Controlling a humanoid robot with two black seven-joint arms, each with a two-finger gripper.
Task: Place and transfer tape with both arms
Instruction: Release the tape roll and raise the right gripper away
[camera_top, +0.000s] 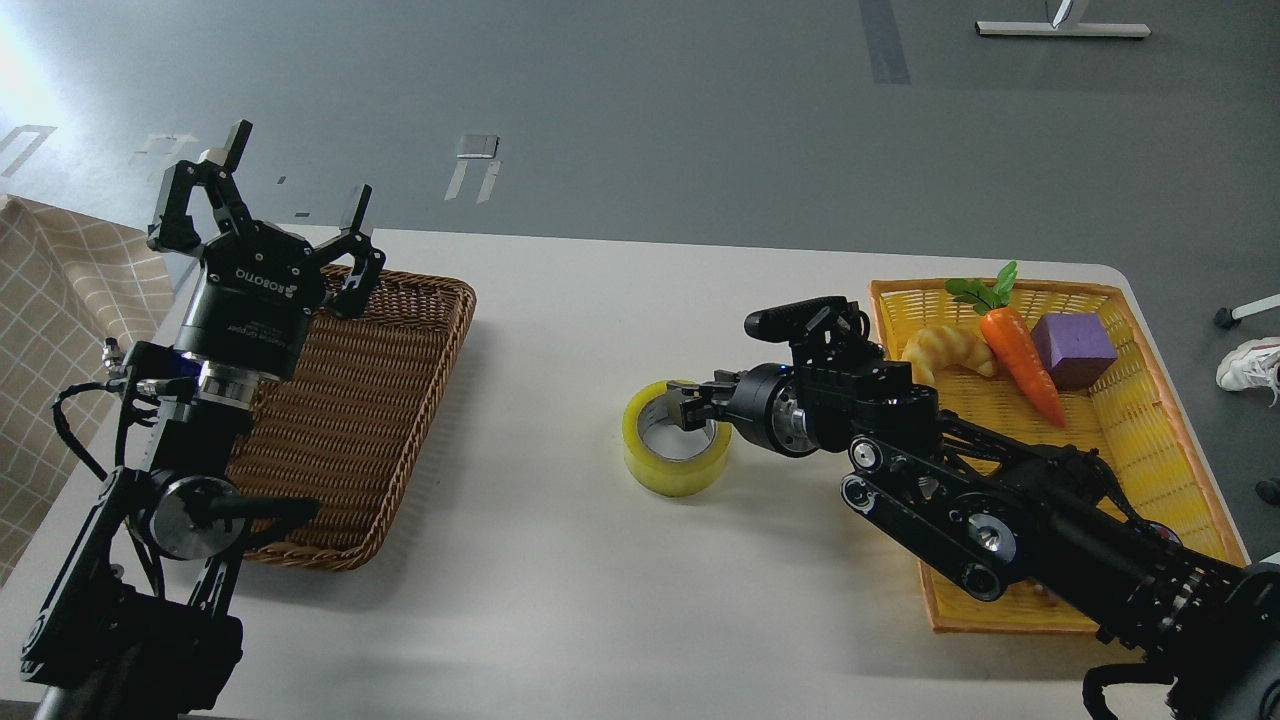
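Note:
The tape (660, 470), a yellow roll with a whitish-grey core, lies nearly flat on the white table (560, 580) at its middle, hole facing up. My right gripper (700, 408) reaches in from the right and is open at the roll's right wall, one finger inside the hole and one outside. My left gripper (297, 170) is open and empty, fingers pointing up, raised above the back left corner of the brown wicker basket (370, 420), far to the left of the tape.
A yellow basket (1150, 420) at the right holds a croissant toy (945, 350), a carrot (1020, 355) and a purple cube (1072, 348); my right arm lies over its front part. A checked cloth (60, 300) hangs at the far left.

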